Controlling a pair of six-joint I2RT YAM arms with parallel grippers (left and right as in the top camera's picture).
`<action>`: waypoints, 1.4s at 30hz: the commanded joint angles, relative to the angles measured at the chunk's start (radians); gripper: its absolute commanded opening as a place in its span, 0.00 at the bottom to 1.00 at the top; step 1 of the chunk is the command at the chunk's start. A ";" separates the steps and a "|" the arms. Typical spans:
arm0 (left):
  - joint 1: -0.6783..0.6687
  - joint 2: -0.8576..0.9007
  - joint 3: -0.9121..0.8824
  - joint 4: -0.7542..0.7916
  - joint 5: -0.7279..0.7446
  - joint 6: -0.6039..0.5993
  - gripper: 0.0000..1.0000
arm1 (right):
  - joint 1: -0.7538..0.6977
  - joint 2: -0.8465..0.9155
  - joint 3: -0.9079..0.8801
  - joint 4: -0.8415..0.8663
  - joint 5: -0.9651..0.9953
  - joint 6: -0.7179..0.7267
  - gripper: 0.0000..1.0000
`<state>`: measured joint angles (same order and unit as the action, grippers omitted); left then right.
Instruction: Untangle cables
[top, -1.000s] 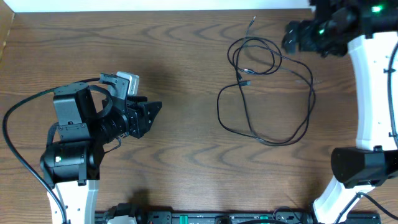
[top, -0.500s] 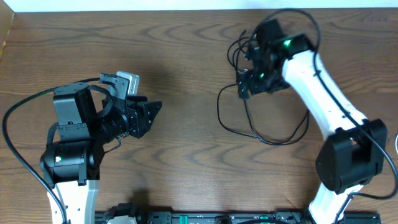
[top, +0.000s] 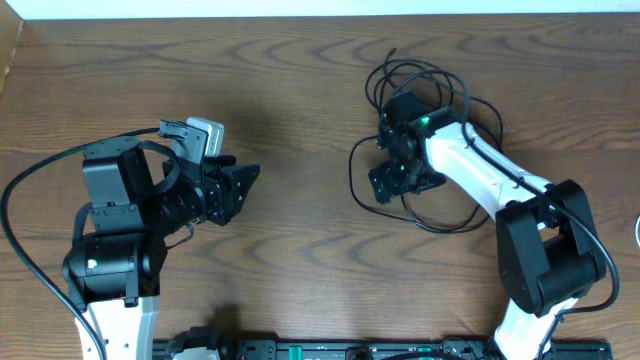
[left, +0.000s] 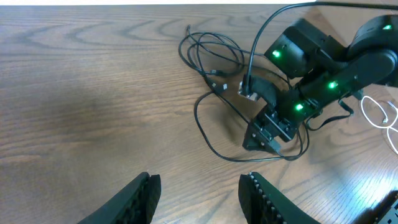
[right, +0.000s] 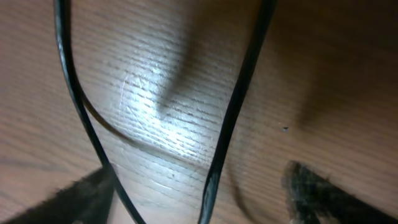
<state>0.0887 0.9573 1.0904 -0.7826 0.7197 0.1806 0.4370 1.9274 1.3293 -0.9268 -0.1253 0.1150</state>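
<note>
Thin black cables (top: 420, 90) lie tangled at the table's far right, small loops above one large loop (top: 445, 226). My right gripper (top: 396, 182) is down on the large loop's left side. In the right wrist view the right gripper (right: 205, 202) is open, its blurred fingertips (right: 81, 199) either side of a black cable strand (right: 239, 106), with a second strand (right: 74, 93) by the left finger. My left gripper (left: 199, 199) hovers open and holds nothing, well left of the cables (left: 214, 74). A white cable (left: 380, 115) lies at the right edge.
The right arm (top: 490, 170) stretches from the front right across the cable loop. The left arm's base (top: 110, 260) stands front left. A black rail (top: 350, 350) runs along the front edge. A cardboard edge (top: 10, 60) shows far left.
The right arm swung from the far right corner down onto the cable loop, and its jaws began narrowing. The small loops shifted slightly. The left arm stayed put.
</note>
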 joint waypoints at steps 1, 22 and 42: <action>0.000 -0.008 0.003 -0.006 0.001 0.010 0.47 | 0.002 -0.006 -0.025 0.008 0.014 0.047 0.58; 0.000 -0.007 0.003 -0.021 0.002 0.010 0.47 | -0.045 -0.259 0.422 -0.023 -0.121 -0.014 0.01; -0.002 -0.005 0.003 -0.016 0.078 0.010 0.47 | -0.403 -0.325 1.058 -0.647 0.213 0.031 0.01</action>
<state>0.0887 0.9573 1.0904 -0.8043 0.7624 0.1810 0.0692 1.5887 2.3802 -1.5467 -0.0250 0.1062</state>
